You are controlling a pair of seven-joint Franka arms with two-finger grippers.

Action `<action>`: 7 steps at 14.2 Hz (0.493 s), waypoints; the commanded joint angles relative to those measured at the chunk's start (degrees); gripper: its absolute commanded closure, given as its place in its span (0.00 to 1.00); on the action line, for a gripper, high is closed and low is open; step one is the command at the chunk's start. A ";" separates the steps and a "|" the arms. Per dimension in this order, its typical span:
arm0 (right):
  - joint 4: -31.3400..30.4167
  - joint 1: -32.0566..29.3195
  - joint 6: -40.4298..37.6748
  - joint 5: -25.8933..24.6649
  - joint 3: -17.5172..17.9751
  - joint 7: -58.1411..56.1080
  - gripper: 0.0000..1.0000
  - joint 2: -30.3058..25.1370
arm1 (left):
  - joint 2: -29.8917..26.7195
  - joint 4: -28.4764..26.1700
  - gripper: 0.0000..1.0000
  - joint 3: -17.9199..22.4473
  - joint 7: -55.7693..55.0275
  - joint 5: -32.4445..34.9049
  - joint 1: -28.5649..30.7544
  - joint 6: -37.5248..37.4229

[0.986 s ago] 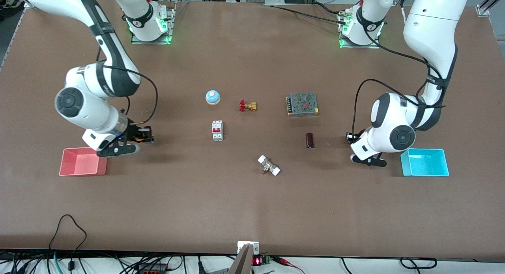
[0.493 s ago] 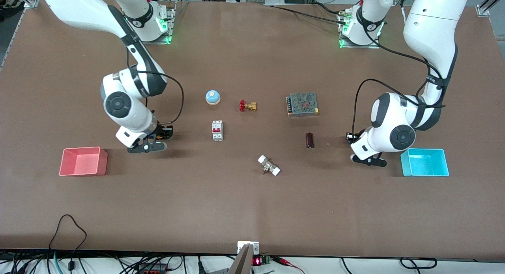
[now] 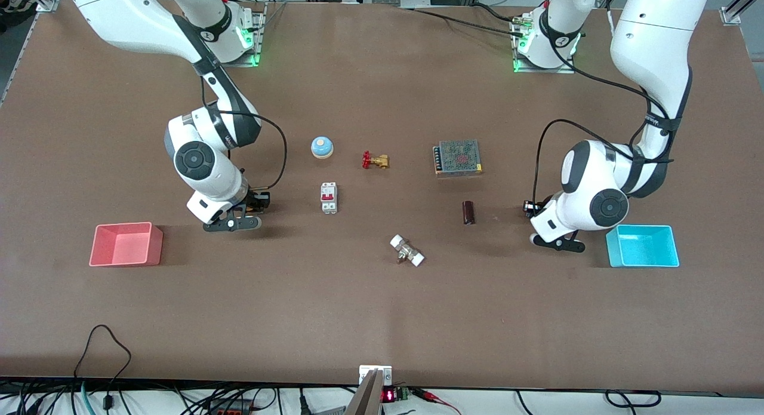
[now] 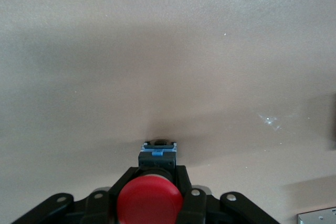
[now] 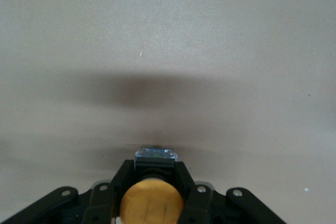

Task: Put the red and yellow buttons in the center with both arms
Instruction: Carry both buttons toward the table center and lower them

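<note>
My right gripper (image 3: 256, 202) is shut on the yellow button (image 5: 152, 201), whose orange-yellow cap faces the wrist camera with its black body between the fingers (image 5: 118, 179). It hangs low over bare table between the pink tray (image 3: 126, 244) and a white breaker (image 3: 329, 197). My left gripper (image 3: 529, 208) is shut on the red button (image 4: 149, 202), its black and blue body pointing down at the table. It hangs low over bare table between a dark cylinder (image 3: 469, 212) and the cyan tray (image 3: 642, 246). The brown table centre (image 3: 382, 203) lies between the two grippers.
A blue dome with an orange top (image 3: 322, 146), a brass valve with a red handle (image 3: 375, 160) and a grey power supply (image 3: 458, 157) lie in a row farther from the camera. A white-ended fitting (image 3: 407, 251) lies nearer to it.
My right arm has swung from beside the pink tray toward the table centre, carrying the yellow button. My left arm has not moved.
</note>
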 commanded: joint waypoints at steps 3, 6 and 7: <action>-0.50 -0.05 1.18 -1.39 0.59 1.67 0.45 0.60 | -1.45 -1.83 0.00 0.00 -0.07 -1.09 -0.01 0.41; -0.24 -0.14 1.18 -1.39 0.59 1.67 0.24 0.60 | -2.93 -1.74 0.00 0.00 -0.16 -1.09 -0.01 -0.03; -0.07 -0.14 1.10 -1.31 0.59 1.76 0.15 0.51 | -3.81 -1.48 0.00 0.00 -0.07 -1.09 0.07 -0.46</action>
